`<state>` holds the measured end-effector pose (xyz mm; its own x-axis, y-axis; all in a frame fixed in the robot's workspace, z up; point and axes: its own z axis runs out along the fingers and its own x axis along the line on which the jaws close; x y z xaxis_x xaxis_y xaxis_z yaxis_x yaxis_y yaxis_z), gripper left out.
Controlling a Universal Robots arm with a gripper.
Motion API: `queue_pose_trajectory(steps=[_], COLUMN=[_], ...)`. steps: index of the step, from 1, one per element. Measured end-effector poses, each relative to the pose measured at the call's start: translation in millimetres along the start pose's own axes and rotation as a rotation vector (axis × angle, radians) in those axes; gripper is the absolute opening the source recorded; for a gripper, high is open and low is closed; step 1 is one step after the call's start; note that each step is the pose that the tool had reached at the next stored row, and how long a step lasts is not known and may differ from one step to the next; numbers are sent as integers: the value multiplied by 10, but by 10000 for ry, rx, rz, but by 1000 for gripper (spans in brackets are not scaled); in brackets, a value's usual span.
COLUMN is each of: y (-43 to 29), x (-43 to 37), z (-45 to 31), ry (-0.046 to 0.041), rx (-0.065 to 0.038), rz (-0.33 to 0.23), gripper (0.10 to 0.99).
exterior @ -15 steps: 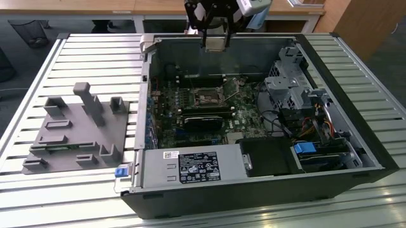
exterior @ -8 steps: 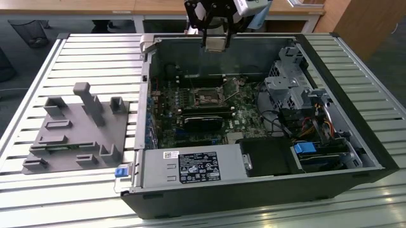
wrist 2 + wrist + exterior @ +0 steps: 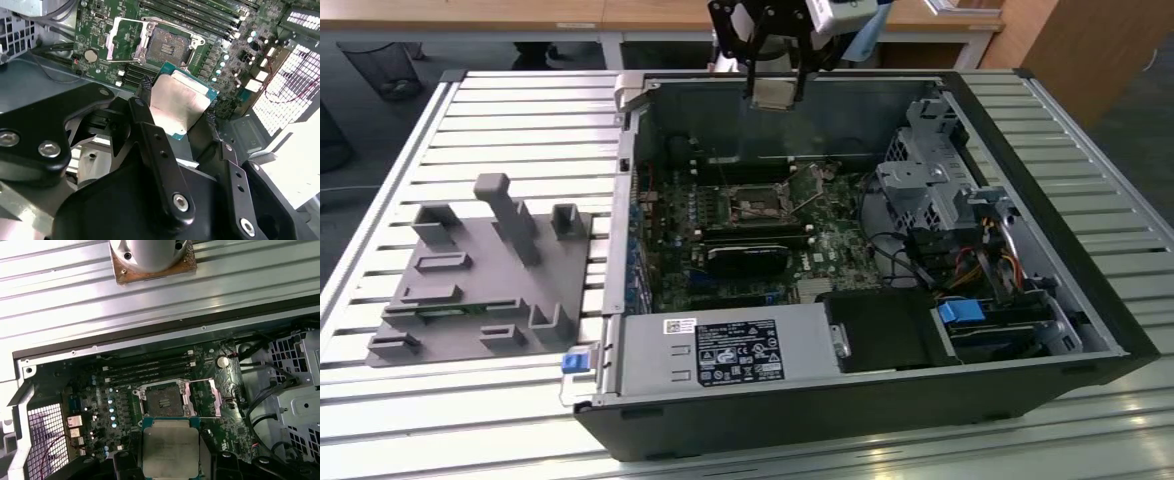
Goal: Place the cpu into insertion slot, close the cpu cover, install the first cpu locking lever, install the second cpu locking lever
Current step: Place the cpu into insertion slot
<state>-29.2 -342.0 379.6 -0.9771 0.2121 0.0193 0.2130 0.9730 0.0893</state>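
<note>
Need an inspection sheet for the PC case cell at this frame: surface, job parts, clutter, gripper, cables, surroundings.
Surface: slatted metal table, with an open computer case on it.
Job's things: cpu held above the board; insertion slot empty; cpu cover lying open beside it.
Clutter: grey fixture block on the table, at the exterior view's left of the case.
Grippers: gripper shut on the cpu, over the case.
Cables: coloured wire bundle inside the case, apart from the slot.
Surroundings: wooden desks and a mesh bin behind.

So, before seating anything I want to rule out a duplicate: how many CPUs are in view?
1: the cpu, held in the gripper. The insertion slot sits open and holds none.
</note>
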Motion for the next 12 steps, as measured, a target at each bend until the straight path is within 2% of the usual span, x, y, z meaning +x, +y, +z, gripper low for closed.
queue_pose_trajectory(steps=[12], y=[0], x=[0], z=[2], ry=[-84], rx=[-18], rz=[932], gripper=[541])
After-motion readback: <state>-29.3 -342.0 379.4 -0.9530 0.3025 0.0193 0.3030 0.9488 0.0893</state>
